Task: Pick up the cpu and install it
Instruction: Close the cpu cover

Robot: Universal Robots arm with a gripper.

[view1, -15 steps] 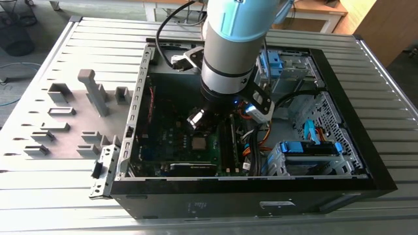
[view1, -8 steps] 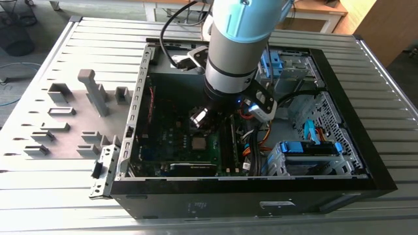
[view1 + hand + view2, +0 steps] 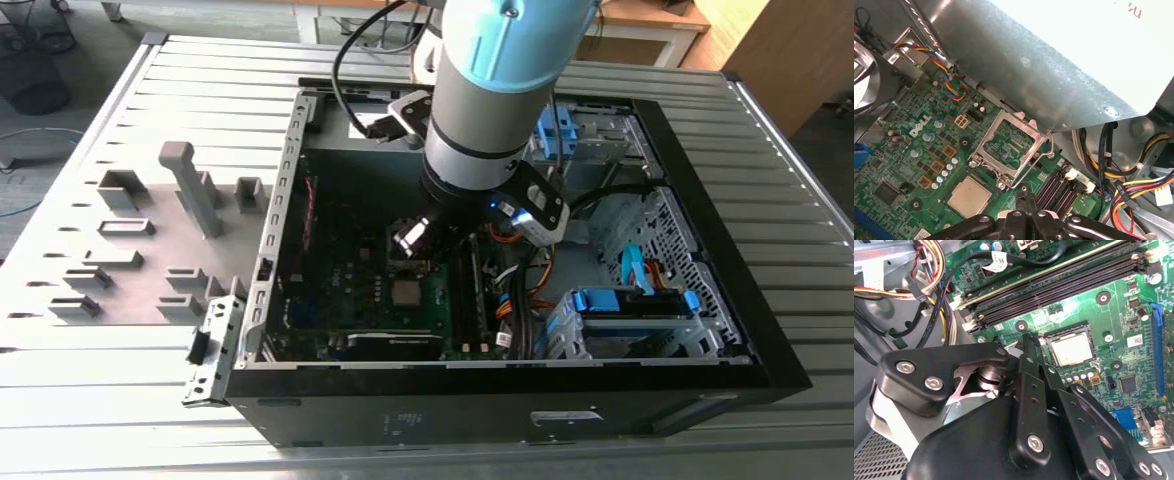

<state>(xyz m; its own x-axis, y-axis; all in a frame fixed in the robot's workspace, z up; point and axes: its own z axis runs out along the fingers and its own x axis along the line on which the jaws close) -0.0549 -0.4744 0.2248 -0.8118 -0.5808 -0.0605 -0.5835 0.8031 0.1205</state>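
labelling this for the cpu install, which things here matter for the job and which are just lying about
Job:
cpu, already seated
open socket bracket
gripper, shut, near the cpu

Just lying about:
power supply
memory slots
wire bundle
grey blocks at the exterior view's left

- My arm point(image 3: 497, 110) is a thick silver-grey tube with a light blue cap and a black ring.
- My gripper point(image 3: 1026, 345) is black, made of flat linked bars pinned with round silver screws point(image 3: 1035, 442).

Likely a lab: slatted workbench point(image 3: 214, 100), fixture board point(image 3: 158, 252).
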